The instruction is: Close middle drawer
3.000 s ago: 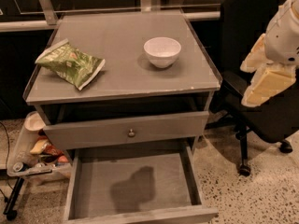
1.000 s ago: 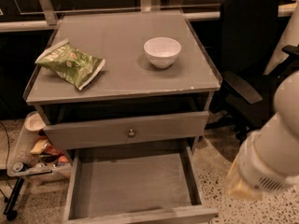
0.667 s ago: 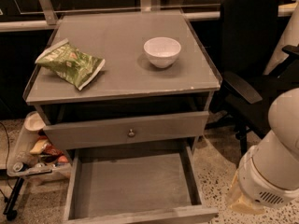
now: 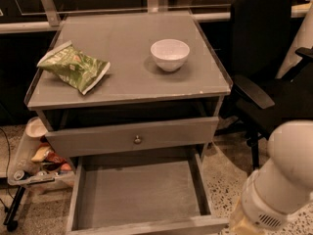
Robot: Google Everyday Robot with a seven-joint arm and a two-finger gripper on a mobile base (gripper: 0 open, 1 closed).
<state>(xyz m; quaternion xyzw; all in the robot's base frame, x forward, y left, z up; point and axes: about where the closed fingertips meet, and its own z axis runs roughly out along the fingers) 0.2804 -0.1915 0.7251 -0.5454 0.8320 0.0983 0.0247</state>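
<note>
The middle drawer stands pulled well out of the grey cabinet, low in the view. Its plain grey inside is open to sight, and its front rail runs along the bottom edge of the frame. Just above it is the top drawer, pushed in, with a small round metal knob at the centre of its flat front.

On the cabinet's top lie a green crisp bag at the left, slightly crumpled, and a white bowl upright to the right of centre. The two are well apart.

The robot's arm fills the lower right corner as a thick white rounded section, just beside the open drawer's right front corner. I cannot tell whether it touches the drawer. The gripper seems to be the yellowish part below that section, at the very bottom edge and mostly cut off. It is closed, but I cannot tell whether it is clamped on anything.

A black office chair stands to the right of the cabinet, its armrest near the cabinet's right side. To the left, low beside the cabinet, a tray holds mixed packets and a can above the speckled floor.
</note>
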